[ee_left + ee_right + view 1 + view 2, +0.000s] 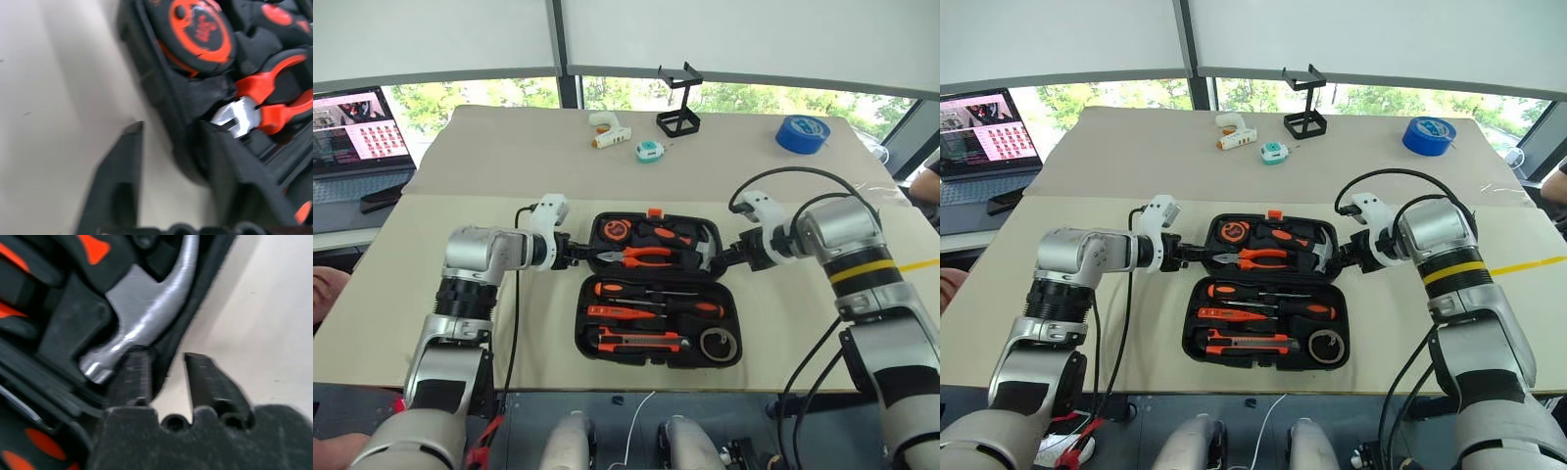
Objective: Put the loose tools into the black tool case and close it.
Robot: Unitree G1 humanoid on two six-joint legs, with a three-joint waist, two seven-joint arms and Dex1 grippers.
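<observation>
Lying open in the middle of the worktop [489, 157], the black tool case [659, 290] has its tools bedded in both halves in the eye views, the left hand [578, 251] at the far half's left edge, the right hand [726, 256] at its right edge. Over to the left wrist view: the fingers [122, 181] straddle the case wall, still open around it. Right wrist view: open fingers [134, 377] straddle the rim beside a steel hammer head [142, 316].

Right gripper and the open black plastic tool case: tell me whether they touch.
Touching. In the right wrist view the right gripper straddles the black plastic tool case's side rim, one finger lying against it inside beside the hammer head.
</observation>
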